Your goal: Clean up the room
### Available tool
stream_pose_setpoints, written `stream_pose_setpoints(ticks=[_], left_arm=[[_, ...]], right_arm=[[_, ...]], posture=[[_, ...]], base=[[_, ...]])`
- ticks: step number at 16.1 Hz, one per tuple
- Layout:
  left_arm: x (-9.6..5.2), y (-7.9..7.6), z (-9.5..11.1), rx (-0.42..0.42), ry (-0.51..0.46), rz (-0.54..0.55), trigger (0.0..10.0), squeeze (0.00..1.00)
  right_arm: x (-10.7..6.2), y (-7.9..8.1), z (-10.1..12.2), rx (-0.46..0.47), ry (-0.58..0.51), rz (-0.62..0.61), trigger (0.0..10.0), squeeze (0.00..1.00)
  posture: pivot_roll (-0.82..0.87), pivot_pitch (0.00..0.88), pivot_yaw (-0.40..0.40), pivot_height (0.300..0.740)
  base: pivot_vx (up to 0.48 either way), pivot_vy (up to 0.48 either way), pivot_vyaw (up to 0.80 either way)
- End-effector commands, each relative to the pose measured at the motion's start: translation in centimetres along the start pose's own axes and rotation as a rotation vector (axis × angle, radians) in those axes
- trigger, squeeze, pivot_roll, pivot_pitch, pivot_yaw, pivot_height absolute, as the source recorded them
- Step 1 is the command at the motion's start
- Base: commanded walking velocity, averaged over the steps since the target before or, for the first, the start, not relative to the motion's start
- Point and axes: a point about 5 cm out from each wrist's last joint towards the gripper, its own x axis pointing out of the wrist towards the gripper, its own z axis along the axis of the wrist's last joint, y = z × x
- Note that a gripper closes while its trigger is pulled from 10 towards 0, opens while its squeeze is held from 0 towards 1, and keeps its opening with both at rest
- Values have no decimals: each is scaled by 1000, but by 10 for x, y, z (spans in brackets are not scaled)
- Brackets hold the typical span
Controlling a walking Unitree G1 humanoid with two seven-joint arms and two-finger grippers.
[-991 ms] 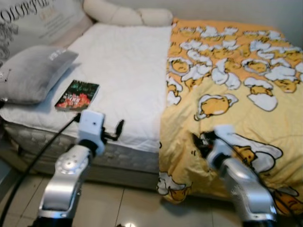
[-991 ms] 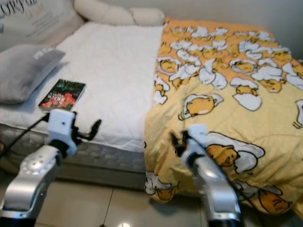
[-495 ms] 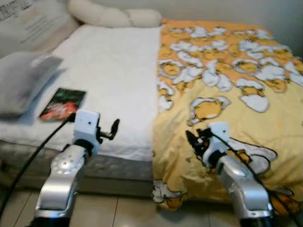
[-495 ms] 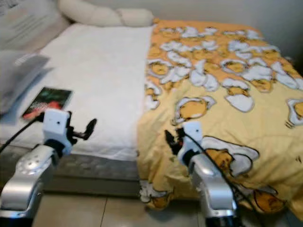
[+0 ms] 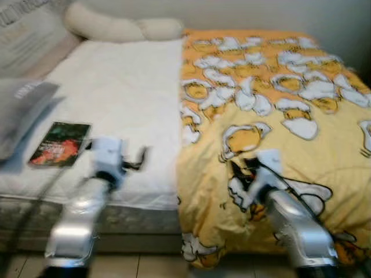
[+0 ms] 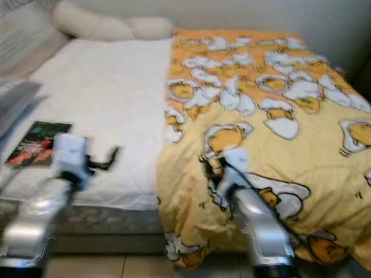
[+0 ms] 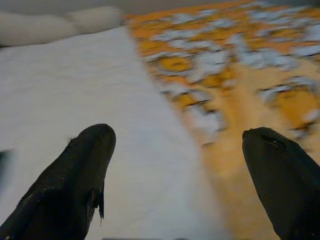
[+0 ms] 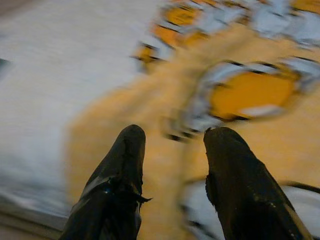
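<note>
A bed stands before me, its left half a bare white sheet (image 5: 116, 87), its right half under a yellow duvet (image 5: 278, 104) printed with egg cartoons. The duvet's front edge hangs over the bedside. A dark book (image 5: 59, 143) with a red cover picture lies on the sheet near the front left. My left gripper (image 5: 142, 157) is raised over the sheet's front edge, its fingers (image 7: 85, 165) wide apart and empty. My right gripper (image 5: 235, 171) hovers just over the duvet's front part, open with a narrower gap and nothing between its fingers (image 8: 125, 155).
A grey pillow (image 5: 17, 113) lies at the left beside the book. Cream pillows (image 5: 116, 26) lie at the head of the bed against the wall. The mattress side (image 5: 133, 223) and a strip of tiled floor (image 5: 156, 267) are below my arms.
The whole view has shifted, so the bed and book now sit further left in the picture. Both arms stay raised in much the same pose; the left arm is blurred.
</note>
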Motion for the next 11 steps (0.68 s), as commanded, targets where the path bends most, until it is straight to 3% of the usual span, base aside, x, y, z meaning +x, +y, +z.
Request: stream_pose_setpoints(ticks=[1,9,11], left_arm=[[-3,10,1,18,5,33,10000,0],[-17,16,2,37,24,55,10000,0],[-20,18,4,50,27,53,10000,0]], right_arm=[[4,7,7,-4,-28,27,10000,0],[18,22,10,-96,2,137,10000,0],[23,26,11,-60,4,150,10000,0]], posture=[[25,0,6,740],[77,0,-10,740],[97,0,-10,740]], base=[[289,0,0],[288,0,0],[247,0,0]])
